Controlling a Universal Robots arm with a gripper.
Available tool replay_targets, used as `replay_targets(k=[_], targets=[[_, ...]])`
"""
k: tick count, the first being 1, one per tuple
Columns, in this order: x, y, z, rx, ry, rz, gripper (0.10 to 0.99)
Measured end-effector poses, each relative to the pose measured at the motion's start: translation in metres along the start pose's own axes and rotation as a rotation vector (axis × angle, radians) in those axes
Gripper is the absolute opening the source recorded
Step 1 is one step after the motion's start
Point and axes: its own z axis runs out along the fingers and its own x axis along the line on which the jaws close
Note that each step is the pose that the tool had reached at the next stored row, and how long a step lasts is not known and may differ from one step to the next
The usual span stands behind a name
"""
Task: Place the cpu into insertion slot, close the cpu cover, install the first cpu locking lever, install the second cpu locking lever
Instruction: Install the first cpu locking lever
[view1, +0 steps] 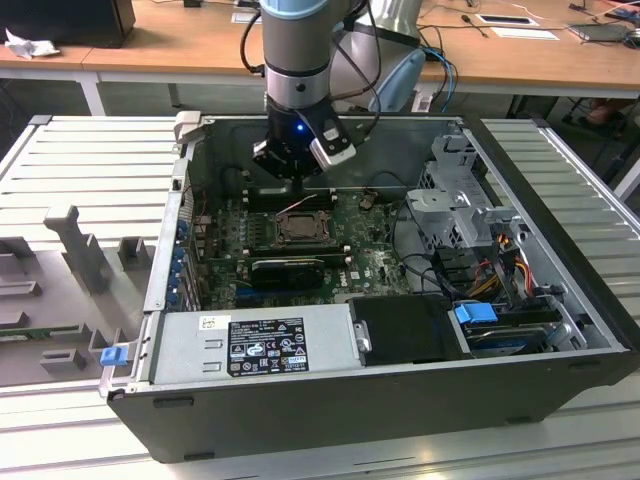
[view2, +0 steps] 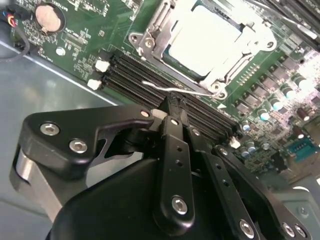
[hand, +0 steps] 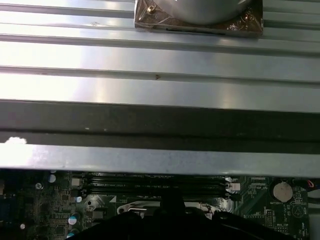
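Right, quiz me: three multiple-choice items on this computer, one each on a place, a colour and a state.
1. Where is the cpu?
A. in the insertion slot
B. between the gripper's fingers
C. on the ribbed table

2. What colour is the motherboard?
A. blue
B. green
C. red

3. How does the cpu cover stand?
A. upright
B. taken off
C. down around the cpu

Answers:
1. A, the pale chip sits in the socket.
2. B, the board is green in both wrist views.
3. C, its frame lies flat round the chip.

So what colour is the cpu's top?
Pale silver; the cpu shows best in the second wrist view.
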Motion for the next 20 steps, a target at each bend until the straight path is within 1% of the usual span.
replay_targets(k=[3,7,10,13,16,20], targets=[[-0.0026,-0.0006,0.0032,-0.001,0.0035,-0.026,0.106],[-0.0049,-0.0011,0.0062,-0.001,0.0037,-0.027,0.106],[-0.0067,-0.0016,0.0099,-0.001,0.0037,-0.027,0.106],[-0.0107,-0.0024,0.0145,-0.001,0.0037,-0.027,0.106],[-0.0140,-0.0028,0.0165,-0.001,0.0038,-0.027,0.106],[-0.0145,-0.0030,0.0174,-0.001,0.0038,-0.026,0.106]])
